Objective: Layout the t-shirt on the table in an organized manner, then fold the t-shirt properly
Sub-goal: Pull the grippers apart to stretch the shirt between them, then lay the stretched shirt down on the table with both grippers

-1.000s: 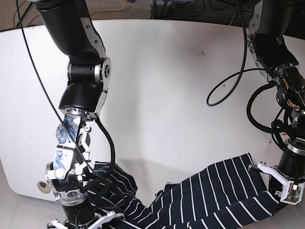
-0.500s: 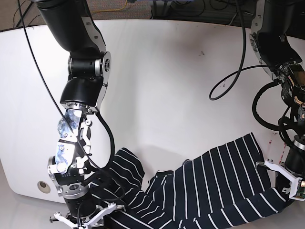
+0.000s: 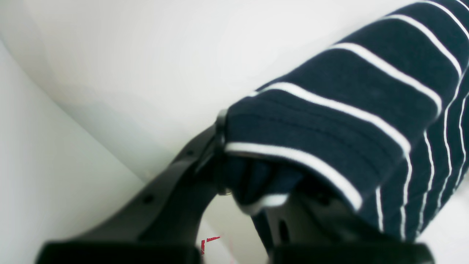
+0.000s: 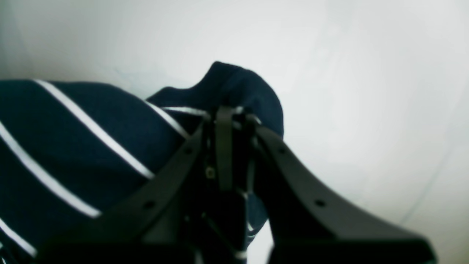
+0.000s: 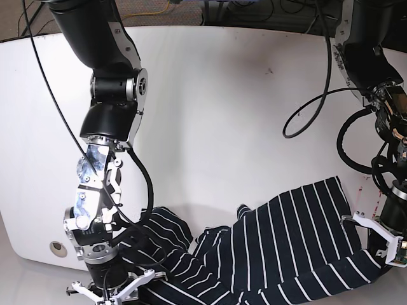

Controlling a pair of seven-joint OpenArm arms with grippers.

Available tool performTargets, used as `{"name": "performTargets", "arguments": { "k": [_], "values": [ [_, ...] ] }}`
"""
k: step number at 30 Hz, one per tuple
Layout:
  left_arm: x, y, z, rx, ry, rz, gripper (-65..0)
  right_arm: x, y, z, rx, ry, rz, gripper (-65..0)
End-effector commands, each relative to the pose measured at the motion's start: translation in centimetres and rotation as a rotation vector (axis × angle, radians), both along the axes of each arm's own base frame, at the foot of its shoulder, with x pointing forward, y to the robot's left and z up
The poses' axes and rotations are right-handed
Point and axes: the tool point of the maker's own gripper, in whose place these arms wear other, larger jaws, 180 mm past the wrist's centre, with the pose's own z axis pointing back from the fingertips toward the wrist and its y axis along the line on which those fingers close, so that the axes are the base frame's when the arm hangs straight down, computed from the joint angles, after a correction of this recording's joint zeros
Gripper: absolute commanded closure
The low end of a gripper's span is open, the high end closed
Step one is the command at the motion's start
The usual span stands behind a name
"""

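1. L gripper (image 3: 234,183) clenched on shirt (image 5: 286,248) hem.
2. R gripper (image 4: 227,121) pinches shirt edge too.
3. Shirt held up above table (image 5: 222,108), btwn both arms.

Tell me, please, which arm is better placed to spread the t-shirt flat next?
Probably neither alone. The left gripper and right gripper are both shut on the t-shirt, at opposite ends, so pulling together looks best.

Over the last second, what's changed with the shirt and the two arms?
The t-shirt has been drawn farther up over the table, its striped right-hand panel spreading wider. Both arms shifted slightly with it. Unchanged: the left gripper and right gripper stay shut on the fabric, and the middle remains bunched.
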Motion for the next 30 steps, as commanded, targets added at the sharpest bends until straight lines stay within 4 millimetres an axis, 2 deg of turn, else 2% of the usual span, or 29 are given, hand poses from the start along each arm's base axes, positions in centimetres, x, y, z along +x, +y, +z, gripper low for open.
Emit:
{"name": "performTargets", "arguments": {
  "k": [1, 4, 6, 15, 21, 24, 27, 30],
  "values": [
    [-0.3, 0.7, 0.8, -0.004, -0.036, 0.024, 0.0, -0.7, -1.0, 1.5, -0.002, -0.056, -0.036, 0.0],
    [-0.4, 0.7, -0.8, -0.005, 0.002, 0.024, 0.0, -1.3, -1.0, -0.2, -0.004, -0.032, -0.035, 0.0],
    [-0.6, 0.5, -2.2, -0.01, 0.036, 0.021, 0.0, -1.9, -1.0, -2.1, -0.005, 0.002, -0.036, 0.0],
    [-2.5, 0.1, -10.3, -0.028, 0.232, 0.016, 0.0, -6.0, -1.1, -8.9, -0.02, 0.112, -0.042, 0.0],
    [-5.5, -0.1, -16.9, -0.041, 0.402, 0.015, 0.0, -10.2, -1.1, -14.1, -0.034, 0.214, -0.044, 0.0],
    [-7.0, -0.2, -19.2, -0.041, 0.468, 0.016, 0.0, -12.2, -1.1, -16.4, -0.039, 0.269, -0.044, 0.0],
    [-9.0, -0.1, -22.0, -0.04, 0.549, 0.019, 0.0, -14.8, -0.9, -20.2, -0.04, 0.366, -0.038, 0.0],
    [-10.8, -0.1, -24.1, -0.04, 0.616, 0.02, 0.0, -16.8, -0.9, -22.9, -0.04, 0.438, -0.038, 0.0]
  ]
}}
